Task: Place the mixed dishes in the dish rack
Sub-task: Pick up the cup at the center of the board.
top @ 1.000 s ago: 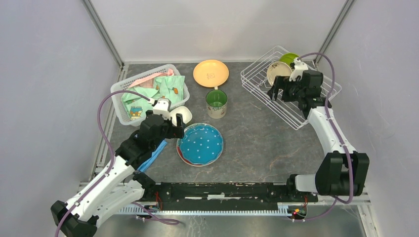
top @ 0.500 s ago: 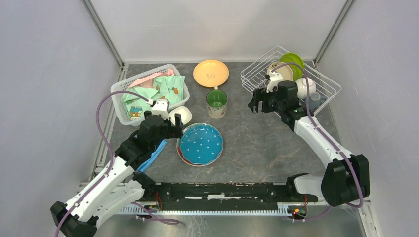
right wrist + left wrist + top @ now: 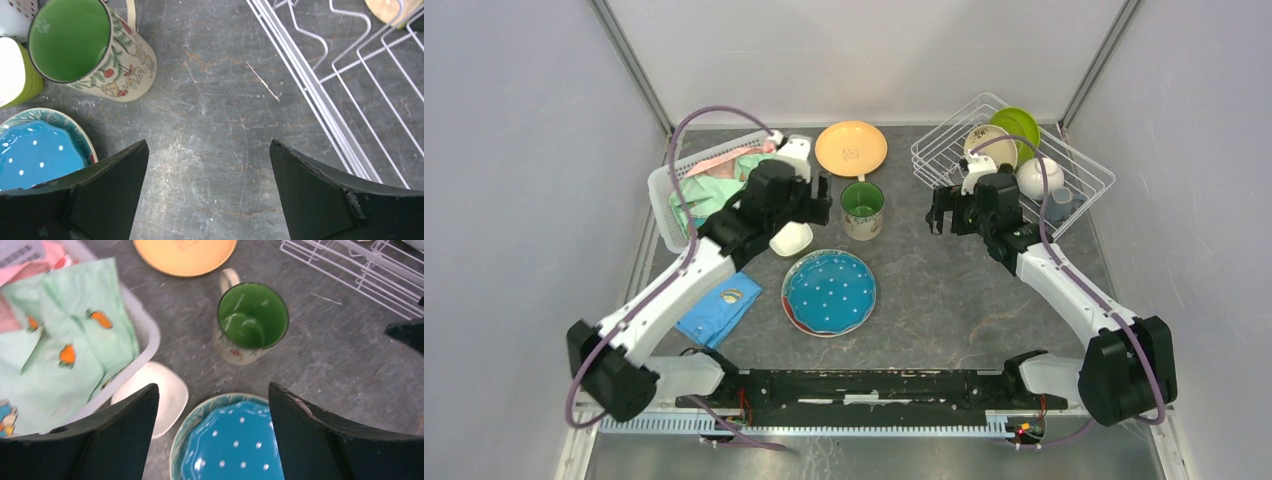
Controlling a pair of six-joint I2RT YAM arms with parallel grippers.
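Grey stone-look table [image 3: 944,290]: the mug [image 3: 862,208] stands upright at upper centre, just right of the left end effector [image 3: 821,190]. The right end effector [image 3: 936,212] is farther off. Both gape wide, empty.

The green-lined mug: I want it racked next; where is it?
In the top view the mug stands upright mid-table, between the orange plate behind it and the blue dotted plate in front, left of the dish rack.

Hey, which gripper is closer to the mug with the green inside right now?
Left. The left gripper hangs open just beside the mug, on its left in the top view. The right gripper, also open, is farther off, between the mug and the dish rack.
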